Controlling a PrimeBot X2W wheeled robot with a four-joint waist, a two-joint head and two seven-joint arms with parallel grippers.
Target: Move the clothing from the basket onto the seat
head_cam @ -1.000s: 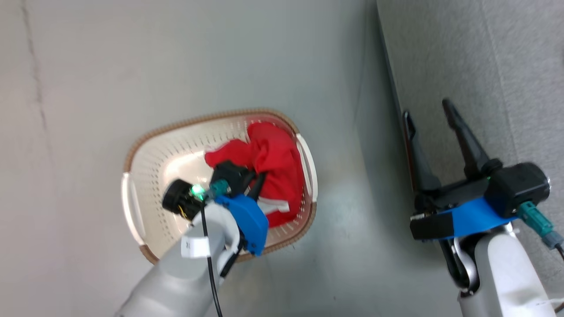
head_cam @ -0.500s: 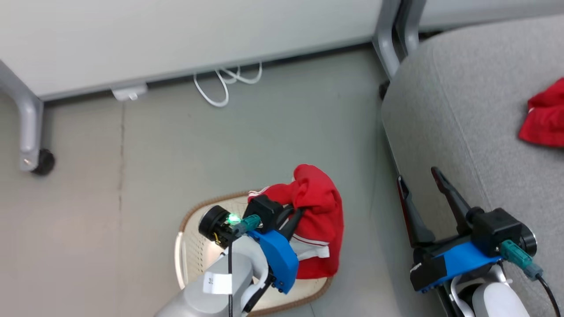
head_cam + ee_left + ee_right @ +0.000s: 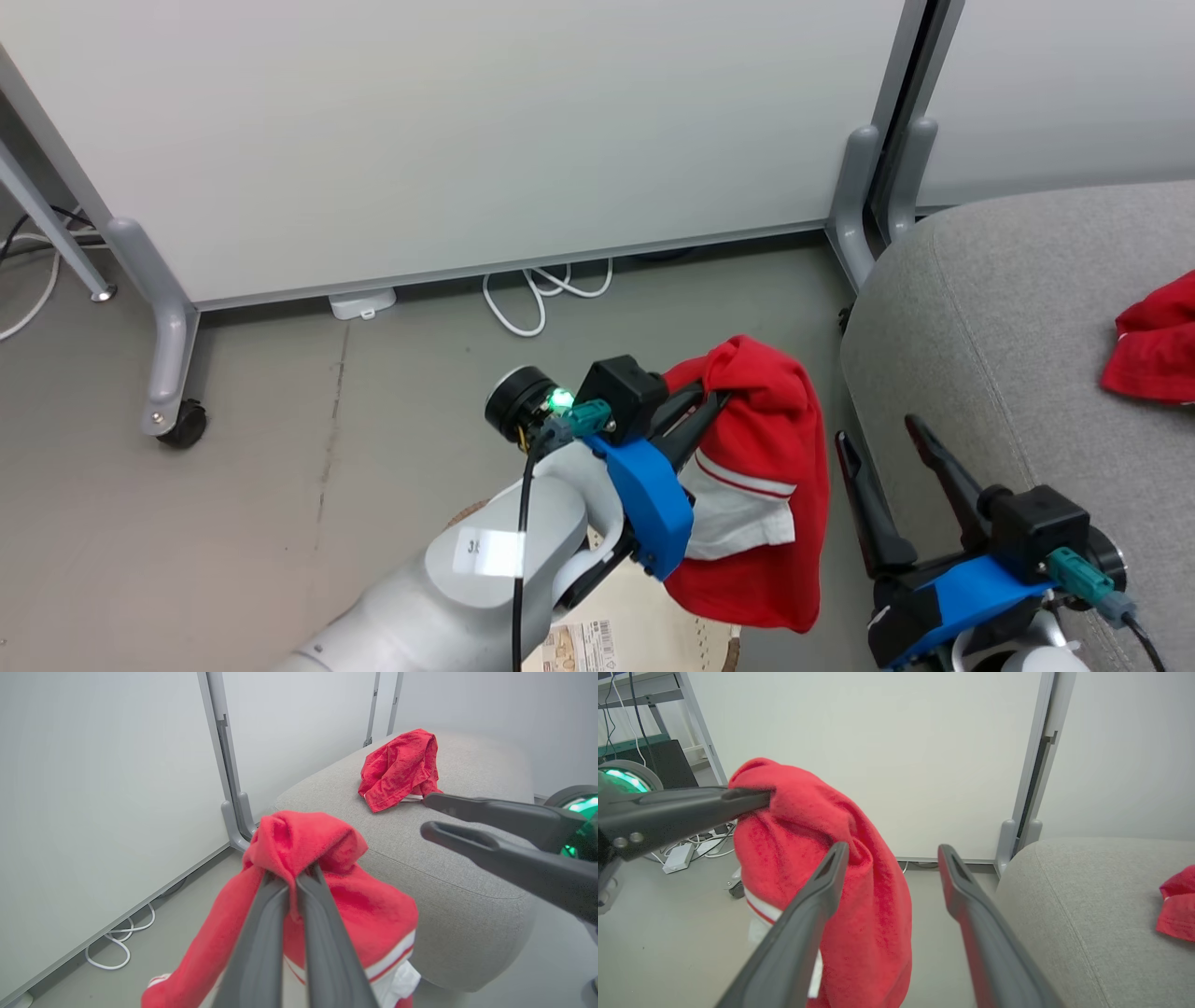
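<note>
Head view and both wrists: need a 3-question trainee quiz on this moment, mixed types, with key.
1. True or false: the left tool is shut on a red garment that hangs in the air.
2. Where does the second red garment lie? A: in the basket. B: on the grey seat. C: on the floor.
3. Fill in: the right tool stands ____, gripping nothing.

Key: 1 true; 2 B; 3 open.
</note>
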